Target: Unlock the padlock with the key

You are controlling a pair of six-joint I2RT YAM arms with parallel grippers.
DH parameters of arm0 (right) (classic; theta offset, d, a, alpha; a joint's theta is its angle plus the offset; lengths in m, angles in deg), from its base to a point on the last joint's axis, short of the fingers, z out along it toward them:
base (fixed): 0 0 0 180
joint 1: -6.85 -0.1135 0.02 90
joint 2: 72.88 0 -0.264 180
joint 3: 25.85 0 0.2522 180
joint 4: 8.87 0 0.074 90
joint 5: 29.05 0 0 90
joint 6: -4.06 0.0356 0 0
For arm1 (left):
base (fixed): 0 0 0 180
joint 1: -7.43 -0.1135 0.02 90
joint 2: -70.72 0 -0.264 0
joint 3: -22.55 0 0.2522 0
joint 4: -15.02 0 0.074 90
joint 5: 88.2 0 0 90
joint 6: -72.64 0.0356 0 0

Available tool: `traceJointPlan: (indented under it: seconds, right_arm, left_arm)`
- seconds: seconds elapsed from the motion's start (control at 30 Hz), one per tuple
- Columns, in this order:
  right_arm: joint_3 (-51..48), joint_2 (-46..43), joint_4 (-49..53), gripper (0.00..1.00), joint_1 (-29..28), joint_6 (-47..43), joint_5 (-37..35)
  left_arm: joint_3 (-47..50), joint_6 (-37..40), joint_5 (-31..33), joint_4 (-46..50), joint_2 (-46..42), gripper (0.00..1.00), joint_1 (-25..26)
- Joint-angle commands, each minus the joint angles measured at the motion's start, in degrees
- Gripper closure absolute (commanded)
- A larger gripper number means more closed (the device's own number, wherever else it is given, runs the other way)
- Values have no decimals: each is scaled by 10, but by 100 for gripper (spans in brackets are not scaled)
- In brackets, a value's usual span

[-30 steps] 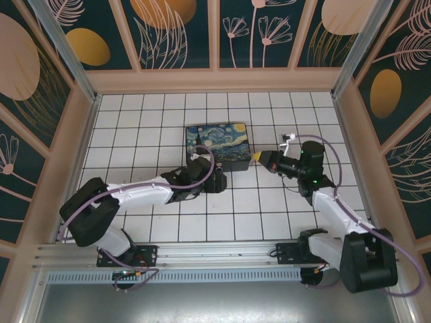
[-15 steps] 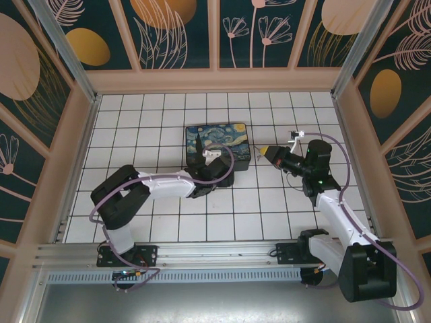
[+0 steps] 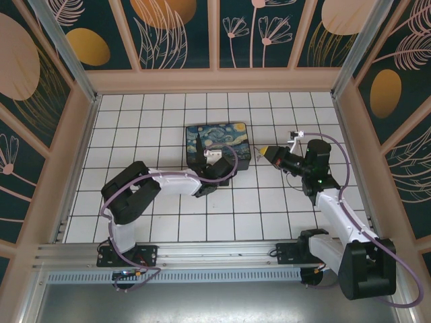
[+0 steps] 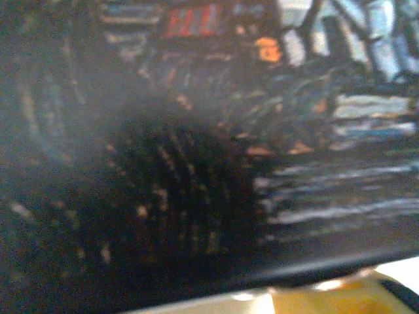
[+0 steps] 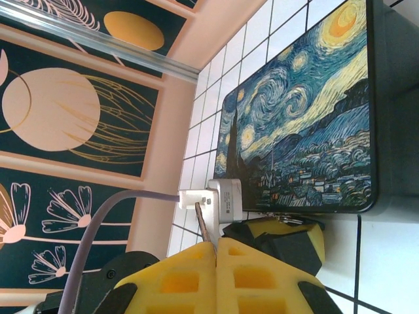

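My right gripper [image 5: 217, 244] is shut on the key [image 5: 203, 226], whose slim grey-brown blade sticks out from between the yellow pads. In the top view that gripper [image 3: 262, 153] hovers just right of the black box with the starry-night lid [image 3: 217, 143]. My left gripper [image 3: 215, 171] is pressed against the box's near edge. From the right wrist its yellow and black fingers [image 5: 283, 239] lie right under the lid's rim. The padlock is mostly hidden there. A thin metal glint [image 5: 289, 220] at those fingers may be part of it. The left wrist view is a blur of the lid [image 4: 216, 131].
The white tiled floor [image 3: 269, 215] is ringed by tan walls [image 3: 215, 81] with dark floral panels. The box stands near the middle, slightly towards the back. The left wrist camera housing [image 5: 224, 199] and its cable stand over the near part of the box.
The left arm has stretched further right along the box's near edge and its jaws have narrowed. The right gripper rose slightly towards the back, then held still with the key.
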Motion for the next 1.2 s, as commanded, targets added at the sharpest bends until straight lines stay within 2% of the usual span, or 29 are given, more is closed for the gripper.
traceJointPlan:
  seconds: [0.0, 0.17, 0.23, 0.5, 0.57, 0.63, 0.7, 0.77, 0.9, 0.97, 1.07, 1.17]
  right_arm:
    - [-7, -2, -20, 100, 3, 2, 13]
    - [-9, -13, 4, 100, 4, -11, 4]
    - [-4, -14, 17, 100, 4, -19, 2]
    - [30, -5, 51, 100, 5, -56, -12]
    - [33, 0, 58, 100, 5, -65, -23]
    - [30, 1, 57, 100, 5, -68, -31]
    - [27, 1, 57, 100, 5, -73, -41]
    - [29, 6, 59, 100, 5, -81, -46]
    - [46, 11, 75, 100, 16, -93, -64]
    - [54, 9, 79, 100, 33, -91, -76]
    - [64, 7, 84, 100, 65, -89, -82]
    - [71, 13, 89, 100, 94, -90, -80]
  left_arm:
    - [-22, 5, 11, 11, 14, 57, 1]
    - [-38, 8, -6, 38, 16, 72, 1]
    - [-56, 9, -20, 77, 11, 77, 1]
    - [-90, 27, -61, 190, -63, 81, 1]
    - [-91, 22, -64, 211, -80, 76, 1]
    - [-93, 5, -55, 224, -89, 46, 1]
    - [-93, -27, -36, 215, -80, 32, 2]
    - [-102, -57, -16, 196, -51, 29, 14]
    - [-211, -92, 48, 235, 53, 27, 60]
    - [-244, -134, 70, 265, 93, 28, 62]
    - [-260, -163, 99, 267, 114, 28, 62]
    - [-291, -182, 131, 313, 134, 29, 62]
